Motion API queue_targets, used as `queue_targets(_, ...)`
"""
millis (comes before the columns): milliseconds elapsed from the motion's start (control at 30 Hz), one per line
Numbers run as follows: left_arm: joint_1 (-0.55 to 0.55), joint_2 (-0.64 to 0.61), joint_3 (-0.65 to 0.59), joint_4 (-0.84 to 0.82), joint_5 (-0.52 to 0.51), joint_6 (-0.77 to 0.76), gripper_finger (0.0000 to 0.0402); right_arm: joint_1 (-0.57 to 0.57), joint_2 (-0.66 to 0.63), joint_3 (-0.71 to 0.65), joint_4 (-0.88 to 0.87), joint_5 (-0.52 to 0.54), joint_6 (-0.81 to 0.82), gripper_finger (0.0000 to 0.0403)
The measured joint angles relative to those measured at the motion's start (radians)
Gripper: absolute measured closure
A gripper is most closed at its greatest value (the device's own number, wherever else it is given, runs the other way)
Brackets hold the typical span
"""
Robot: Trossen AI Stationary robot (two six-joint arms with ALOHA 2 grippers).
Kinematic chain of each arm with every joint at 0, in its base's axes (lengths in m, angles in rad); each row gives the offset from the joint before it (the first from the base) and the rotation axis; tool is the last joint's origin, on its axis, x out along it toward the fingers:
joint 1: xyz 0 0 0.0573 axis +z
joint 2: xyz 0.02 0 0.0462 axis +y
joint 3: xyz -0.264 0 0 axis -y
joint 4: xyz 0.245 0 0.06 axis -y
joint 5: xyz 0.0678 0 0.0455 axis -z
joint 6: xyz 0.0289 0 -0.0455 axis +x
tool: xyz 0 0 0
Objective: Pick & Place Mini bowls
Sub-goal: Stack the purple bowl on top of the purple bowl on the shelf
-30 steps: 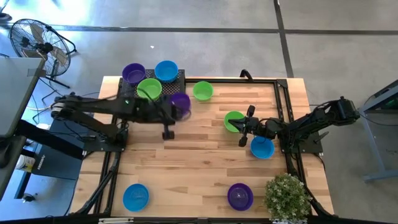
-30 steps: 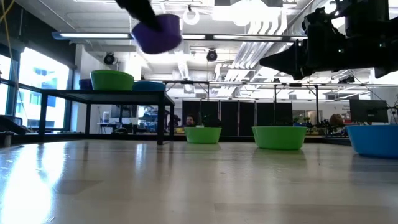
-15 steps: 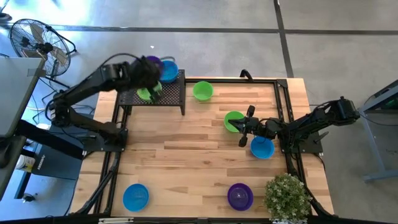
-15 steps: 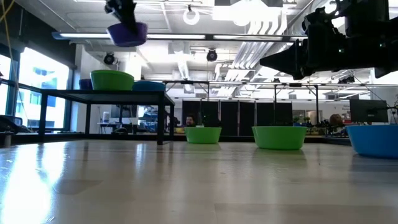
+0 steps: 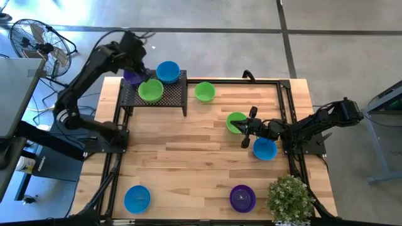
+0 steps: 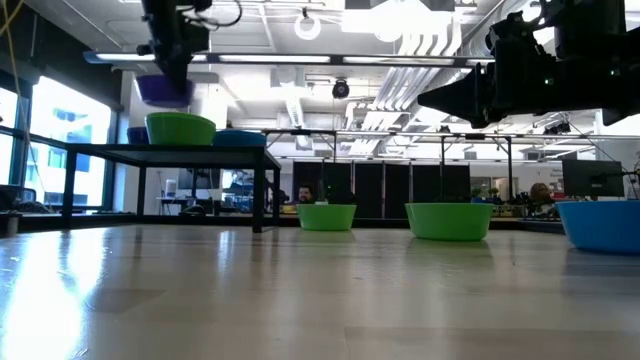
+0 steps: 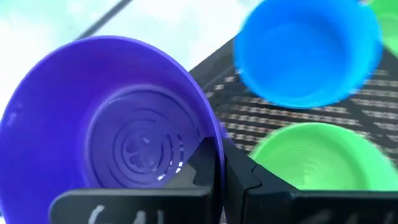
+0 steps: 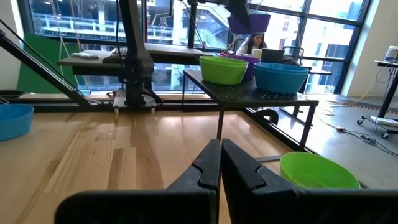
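The wooden table fills the middle of the high view. At its 11 o'clock corner stands the black mesh rack, and at 5 o'clock the potted plant.

The left arm reaches up over the rack's far left corner. Its left end effector is pinched on the rim of a purple bowl, which hangs in the air just above the rack, over another purple bowl that rests on the rack's 10 o'clock corner. In the low view the held bowl sits a little above the rack top. A green bowl and a blue bowl rest on the rack, near each other.

The right arm lies low at the table's 3 o'clock side, and its right end effector has its fingers pressed together, holding nothing.

On the table top, a green bowl beside the rack sits at 12 o'clock. A second green bowl lies just at the right end effector's tip, and a blue bowl near the right arm sits just under it. A blue bowl at 7 o'clock and a purple bowl at 6 o'clock sit along the near edge.
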Motion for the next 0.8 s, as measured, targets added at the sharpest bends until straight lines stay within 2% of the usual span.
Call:
queue_targets(200, 0.088, 0.057, 0.0, 0.0, 0.037, 0.039, 0.0401, 0.0, 0.0, 0.0, 0.0, 0.0, 0.0, 0.0402)
queue_targets(567, 0.09, 0.106, -0.038, 0.0, 0.149, 0.01, 0.0401, 0.0, 0.0, 0.0, -0.003, 0.0, 0.0, 0.04)
queue_targets(800, 0.09, 0.071, -0.153, 0.046, 0.109, -0.031, 0.0401, 0.0, 0.0, 0.0, -0.008, 0.0, 0.0, 0.0401)
